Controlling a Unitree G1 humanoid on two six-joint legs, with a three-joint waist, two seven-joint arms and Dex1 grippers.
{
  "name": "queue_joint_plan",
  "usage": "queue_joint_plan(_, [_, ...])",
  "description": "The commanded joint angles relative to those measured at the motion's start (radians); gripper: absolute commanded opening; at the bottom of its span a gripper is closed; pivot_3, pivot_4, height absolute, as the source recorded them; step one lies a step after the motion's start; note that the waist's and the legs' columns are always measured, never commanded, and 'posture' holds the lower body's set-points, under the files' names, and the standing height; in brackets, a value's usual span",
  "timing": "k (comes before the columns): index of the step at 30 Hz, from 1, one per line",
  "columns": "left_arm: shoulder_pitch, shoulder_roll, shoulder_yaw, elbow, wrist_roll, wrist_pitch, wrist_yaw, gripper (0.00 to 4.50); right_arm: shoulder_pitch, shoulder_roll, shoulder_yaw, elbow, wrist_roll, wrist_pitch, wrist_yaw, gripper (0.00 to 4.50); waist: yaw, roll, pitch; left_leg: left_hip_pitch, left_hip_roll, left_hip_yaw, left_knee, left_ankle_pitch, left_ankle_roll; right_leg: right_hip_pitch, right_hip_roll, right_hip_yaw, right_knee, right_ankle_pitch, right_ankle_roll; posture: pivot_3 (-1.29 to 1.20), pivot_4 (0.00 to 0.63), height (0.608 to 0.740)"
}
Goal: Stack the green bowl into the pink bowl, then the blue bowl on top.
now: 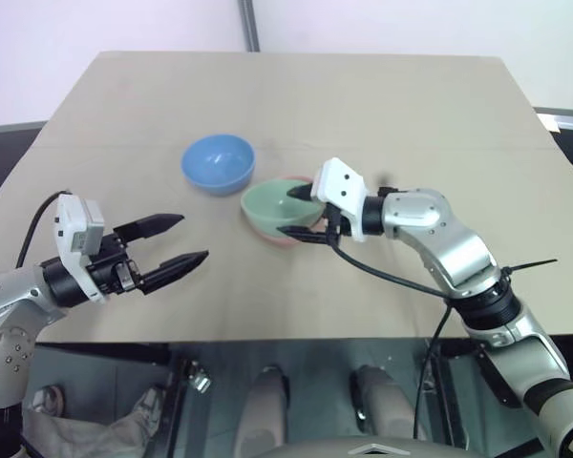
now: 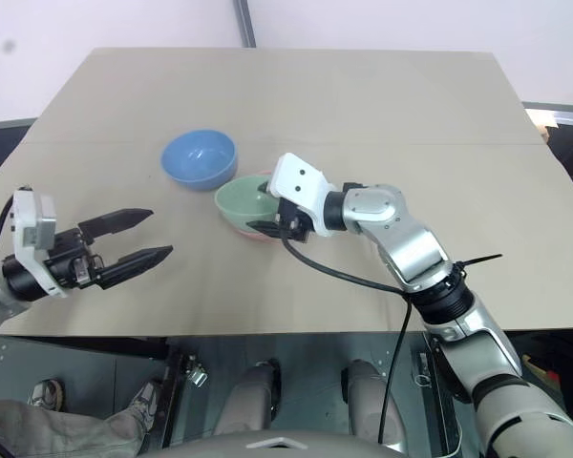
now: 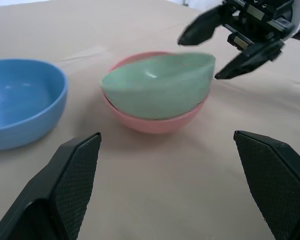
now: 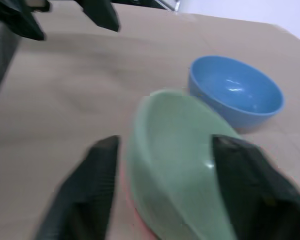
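The green bowl (image 1: 270, 203) lies tilted inside the pink bowl (image 3: 155, 121) near the table's middle. The blue bowl (image 1: 218, 162) stands empty just to their left and slightly farther back. My right gripper (image 1: 286, 214) reaches in from the right and is open. It straddles the green bowl's right rim, with one finger over the inside and one outside; the wrist view shows clear gaps on both sides. My left gripper (image 1: 193, 238) hovers open and empty over the table's front left, pointing toward the bowls.
The tan table (image 1: 411, 114) has bare room behind and to the right of the bowls. A black cable (image 1: 392, 279) trails from my right wrist over the front edge.
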Motion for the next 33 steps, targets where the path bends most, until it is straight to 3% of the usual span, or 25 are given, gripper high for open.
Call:
queue_joint_plan(1, [-0.025,0.035,0.025,-0.054,0.14,-0.044,0.145,4.5,-0.012,-0.006,-0.066,-0.075,0.016,-0.033,-0.015,4.46,0.002,0.0,0.0,0.0,0.0,0.0,0.0,0.0,0.0,0.0,0.0,0.0,0.0,0.0,0.0,0.0,0.15,0.74])
queue_joint_plan(5, [-0.149,0.147,-0.05,-0.043,0.263,0.071,0.297,4.5,0.057,-0.078,-0.151,-0.248,0.095,0.023,0.009,4.46,0.017,-0.001,0.0,-0.001,0.0,-0.001,0.0,0.0,0.0,0.0,0.0,-0.001,0.0,0.0,0.0,0.0,0.15,0.74])
queue_joint_plan(8, [-0.253,0.296,-0.215,0.004,0.399,0.057,0.265,4.5,0.111,-0.143,-0.205,-0.358,0.166,0.089,0.031,4.46,0.02,-0.001,0.0,0.0,0.0,-0.001,0.0,0.0,0.0,0.0,0.0,-0.001,-0.001,0.0,0.0,0.0,0.15,0.74])
queue_joint_plan(11, [-0.406,0.335,-0.389,0.096,0.512,-0.036,0.219,4.5,0.147,-0.188,-0.235,-0.417,0.198,0.133,0.018,4.46,0.019,0.0,0.001,0.0,-0.001,-0.001,0.0,0.0,0.0,0.0,0.0,-0.001,0.0,0.0,0.0,0.0,0.15,0.74])
queue_joint_plan(18, [-0.745,0.21,-0.786,0.361,0.84,-0.198,0.136,4.5,0.167,-0.226,-0.273,-0.46,0.198,0.179,-0.064,4.46,0.017,0.001,0.001,-0.001,-0.001,0.0,-0.001,0.0,0.0,-0.001,0.001,0.0,0.0,0.0,0.0,0.0,0.15,0.74])
queue_joint_plan(23, [-0.876,0.052,-0.91,0.581,0.999,-0.284,0.179,4.5,0.194,-0.249,-0.298,-0.499,0.2,0.211,-0.117,4.46,0.019,0.0,0.001,-0.003,-0.001,0.0,0.0,0.0,0.0,-0.002,0.0,0.0,-0.001,0.0,0.0,0.0,0.15,0.74])
queue_joint_plan(29, [-0.945,0.001,-0.911,0.677,1.032,-0.386,0.129,1.77,0.231,-0.278,-0.327,-0.54,0.199,0.23,-0.165,4.5,0.016,0.0,0.001,-0.009,-0.001,-0.001,0.002,0.0,0.0,-0.006,0.0,-0.001,0.002,0.0,0.0,0.0,0.15,0.74])
queue_joint_plan(33, [-0.947,0.023,-0.832,0.601,0.928,-0.394,0.022,0.04,0.254,-0.297,-0.34,-0.552,0.198,0.228,-0.184,4.5,0.016,0.0,0.001,-0.015,-0.001,-0.003,0.008,0.0,0.0,-0.009,0.0,-0.003,0.002,0.0,0.0,0.0,0.15,0.74])
